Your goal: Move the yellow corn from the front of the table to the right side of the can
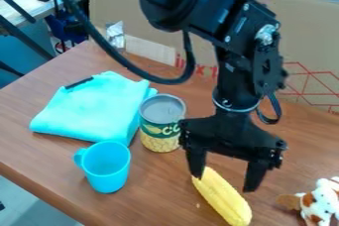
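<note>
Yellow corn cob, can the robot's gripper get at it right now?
Probably yes: the gripper hangs open over the yellow corn cob, with nothing visible lying on it or in between.

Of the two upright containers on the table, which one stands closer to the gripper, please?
The can with the green and yellow label stands closer to the gripper; the turquoise cup with the handle is farther from it.

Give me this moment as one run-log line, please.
claw: open, over corn | cup: upright, near can | towel: folded, behind cup | spotted toy: view's right edge
</note>
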Action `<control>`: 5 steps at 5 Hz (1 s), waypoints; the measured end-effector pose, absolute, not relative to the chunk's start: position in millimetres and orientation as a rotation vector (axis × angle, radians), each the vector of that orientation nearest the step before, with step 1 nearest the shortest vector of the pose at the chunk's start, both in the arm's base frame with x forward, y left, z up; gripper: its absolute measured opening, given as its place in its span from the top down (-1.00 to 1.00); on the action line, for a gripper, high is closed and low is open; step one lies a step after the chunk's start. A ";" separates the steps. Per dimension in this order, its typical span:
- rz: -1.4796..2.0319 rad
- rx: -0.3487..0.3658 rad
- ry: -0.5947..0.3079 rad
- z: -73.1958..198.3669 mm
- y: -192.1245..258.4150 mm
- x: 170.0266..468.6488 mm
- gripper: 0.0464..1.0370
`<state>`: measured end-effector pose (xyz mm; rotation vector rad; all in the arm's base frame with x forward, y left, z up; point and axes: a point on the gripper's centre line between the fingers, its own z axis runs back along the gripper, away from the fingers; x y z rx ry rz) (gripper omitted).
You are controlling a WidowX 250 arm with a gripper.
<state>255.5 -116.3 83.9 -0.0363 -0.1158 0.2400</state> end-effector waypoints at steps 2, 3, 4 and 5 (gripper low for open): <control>0.460 -0.049 -0.028 66.6 -115.4 258.0 -0.93; 0.491 -0.042 -0.008 59.5 -114.8 263.0 -0.93; 0.498 -0.074 -0.019 55.7 -120.1 268.0 -0.93; 0.512 -0.085 -0.010 56.3 -127.2 277.2 -0.93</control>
